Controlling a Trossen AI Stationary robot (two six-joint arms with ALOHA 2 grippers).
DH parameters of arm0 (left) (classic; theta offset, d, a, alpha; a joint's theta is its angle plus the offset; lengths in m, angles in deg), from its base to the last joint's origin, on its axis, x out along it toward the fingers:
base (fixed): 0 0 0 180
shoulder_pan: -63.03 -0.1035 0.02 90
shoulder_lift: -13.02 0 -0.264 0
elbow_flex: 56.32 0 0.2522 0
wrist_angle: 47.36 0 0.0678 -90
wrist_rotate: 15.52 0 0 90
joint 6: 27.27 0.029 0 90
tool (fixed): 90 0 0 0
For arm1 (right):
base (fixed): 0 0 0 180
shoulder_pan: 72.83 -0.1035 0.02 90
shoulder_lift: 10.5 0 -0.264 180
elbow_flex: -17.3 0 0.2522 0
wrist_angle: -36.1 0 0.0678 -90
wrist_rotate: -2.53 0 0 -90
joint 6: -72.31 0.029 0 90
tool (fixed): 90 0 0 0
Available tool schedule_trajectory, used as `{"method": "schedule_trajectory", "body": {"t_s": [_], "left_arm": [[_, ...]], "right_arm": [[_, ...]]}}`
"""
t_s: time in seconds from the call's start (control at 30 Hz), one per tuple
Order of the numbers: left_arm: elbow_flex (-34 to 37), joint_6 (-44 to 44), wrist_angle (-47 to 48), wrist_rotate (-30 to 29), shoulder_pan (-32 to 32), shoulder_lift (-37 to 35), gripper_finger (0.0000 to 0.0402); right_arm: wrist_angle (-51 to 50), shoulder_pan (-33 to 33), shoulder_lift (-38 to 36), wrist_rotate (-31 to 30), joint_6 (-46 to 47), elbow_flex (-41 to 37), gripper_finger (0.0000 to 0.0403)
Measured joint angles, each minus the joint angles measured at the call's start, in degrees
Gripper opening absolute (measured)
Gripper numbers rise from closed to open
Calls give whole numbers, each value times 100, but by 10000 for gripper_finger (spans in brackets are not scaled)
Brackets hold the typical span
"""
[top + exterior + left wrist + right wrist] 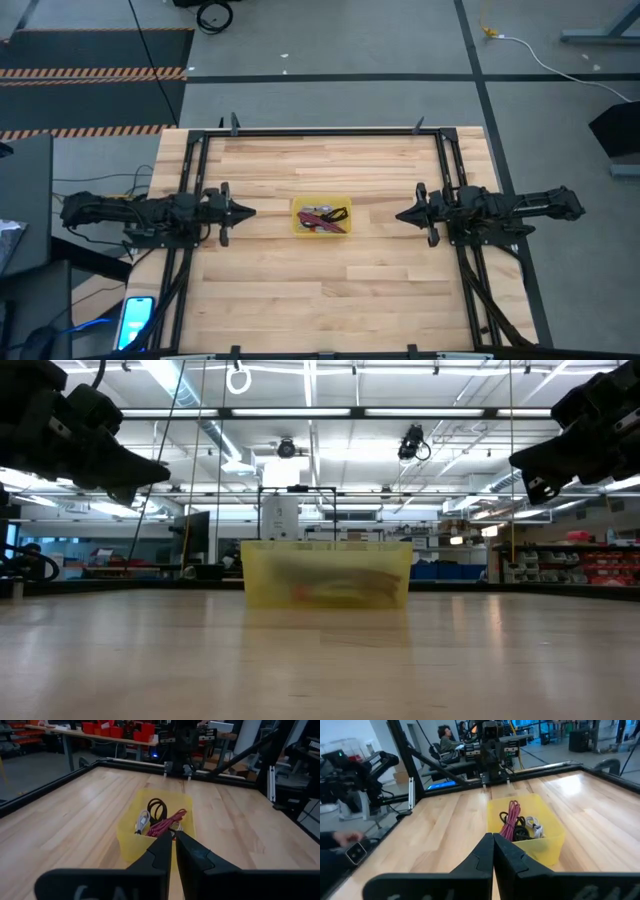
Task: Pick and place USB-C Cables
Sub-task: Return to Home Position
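Observation:
A small yellow bin [321, 216] stands at the table's middle, also in the low view [326, 574]. Inside lie a magenta-red cable [166, 823] [509, 819], a black cable [157, 809] [520, 833] and a white or pale grey cable [142, 821] [534, 826]. My left gripper [250, 211] [173, 836] hovers shut left of the bin, pointing at it. My right gripper [399, 216] [493, 836] hovers shut right of the bin, pointing at it. Both are raised above the table.
A black frame [320, 131] runs round the wooden table top. Bare wood lies on all sides of the bin. A phone [136, 318] sits on the table's near left corner. A person [444, 740] sits in the room beyond.

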Motion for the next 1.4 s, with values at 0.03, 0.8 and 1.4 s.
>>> {"method": "schedule_trajectory", "body": {"t_s": [0.03, 0.8, 1.4], "left_arm": [[0, 0, 0, 3, 0, 1, 33], [0, 0, -55, 13, 0, 0, 33], [0, 0, -59, 15, 0, 0, 32]], "right_arm": [[15, 1, 0, -14, -245, 0, 12], [76, 5, 0, -155, -1798, 0, 12], [78, 5, 0, -153, -1798, -2, 12]]}}
